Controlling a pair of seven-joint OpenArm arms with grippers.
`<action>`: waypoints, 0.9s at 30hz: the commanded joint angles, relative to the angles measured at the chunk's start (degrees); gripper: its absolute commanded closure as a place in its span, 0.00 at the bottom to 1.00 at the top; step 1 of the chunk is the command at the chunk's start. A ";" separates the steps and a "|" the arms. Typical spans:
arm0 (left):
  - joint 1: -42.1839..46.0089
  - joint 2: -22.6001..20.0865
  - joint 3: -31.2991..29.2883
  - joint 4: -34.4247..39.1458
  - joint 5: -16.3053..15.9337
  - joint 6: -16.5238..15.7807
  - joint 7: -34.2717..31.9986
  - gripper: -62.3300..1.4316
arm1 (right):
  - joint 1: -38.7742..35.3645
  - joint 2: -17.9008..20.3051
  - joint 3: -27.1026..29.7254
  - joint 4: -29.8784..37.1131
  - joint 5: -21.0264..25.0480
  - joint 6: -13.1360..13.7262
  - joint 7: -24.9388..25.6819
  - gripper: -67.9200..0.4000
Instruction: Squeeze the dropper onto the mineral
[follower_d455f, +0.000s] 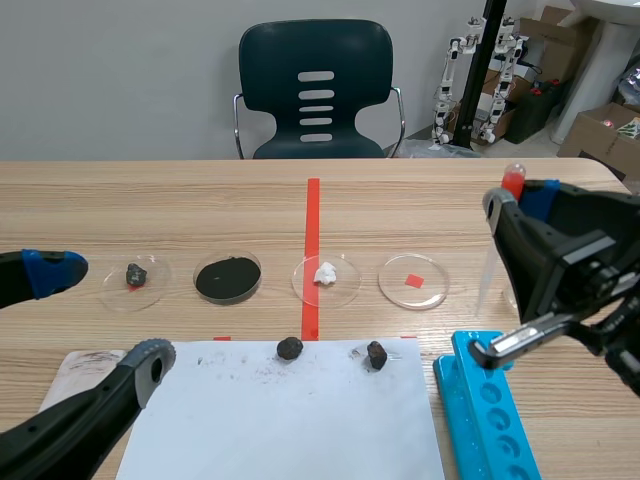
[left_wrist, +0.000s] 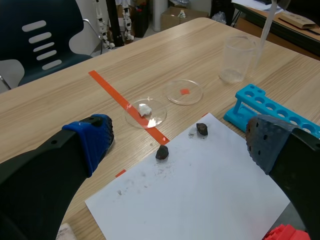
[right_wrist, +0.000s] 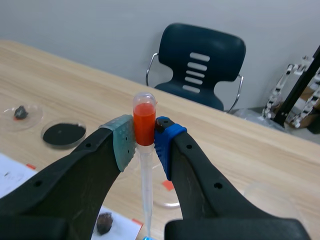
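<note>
Right gripper (right_wrist: 145, 137) clamped on the dropper (right_wrist: 144, 117) by its red bulb, upright near the desk's right edge; left gripper (left_wrist: 180, 143) wide open, empty; mineral (follower_d455f: 376, 354), probably this lump, well apart at the far edge of the paper (follower_d455f: 290, 425), so pressure on that bulb could spill drops in transit.

Bright even room light, soft shadows (clearest under the middle rock (follower_d455f: 290, 348))

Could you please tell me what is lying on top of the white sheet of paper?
The white sheet bears two dark minerals near its far edge, the left lump and the right lump, amid dark crumbs. The left gripper covers its far left corner, hiding anything there.
</note>
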 joint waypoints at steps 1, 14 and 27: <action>-0.02 0.13 0.07 0.35 -0.79 -0.11 -0.79 0.10 | 2.56 0.15 0.26 0.11 1.07 0.09 0.61 0.84; -0.02 0.13 0.07 0.35 -0.79 -0.11 -0.79 0.10 | 24.11 0.13 -6.25 -14.86 3.82 9.14 -0.37 0.84; -0.02 0.13 0.07 0.35 -0.79 -0.11 -0.79 0.10 | 47.32 -2.99 -25.49 -31.15 3.87 9.33 -0.35 0.84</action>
